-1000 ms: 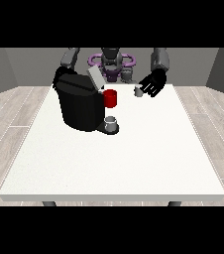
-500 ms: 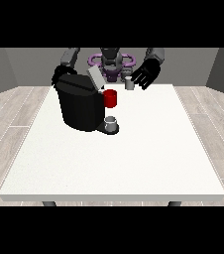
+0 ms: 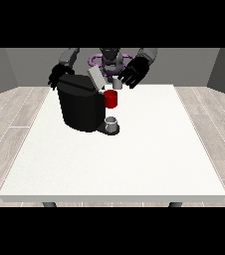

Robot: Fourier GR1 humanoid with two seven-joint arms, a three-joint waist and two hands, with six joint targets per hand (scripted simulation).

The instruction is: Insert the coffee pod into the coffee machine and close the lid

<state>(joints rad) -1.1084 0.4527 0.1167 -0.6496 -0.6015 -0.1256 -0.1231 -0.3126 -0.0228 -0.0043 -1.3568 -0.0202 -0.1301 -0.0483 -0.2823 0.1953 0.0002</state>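
The black coffee machine (image 3: 81,107) stands on the table's far left part, with its grey lid (image 3: 96,77) tilted up and open. A red piece (image 3: 111,98) sticks out of its front, above a small grey cup (image 3: 112,123) on the machine's base. The hand at the view's right (image 3: 135,71) hangs just right of the open lid and holds a small grey coffee pod (image 3: 117,82) at its lower left, above the red piece. The hand at the view's left (image 3: 56,77) sits by the machine's back left corner, partly hidden.
The white table (image 3: 134,159) spreads wide toward the camera, its far edge close behind the machine. The robot's torso (image 3: 110,59) stands right behind the lid.
The hand at the view's right has carried the pod left and up, from beside the machine to just above its red front. The other hand has barely shifted.
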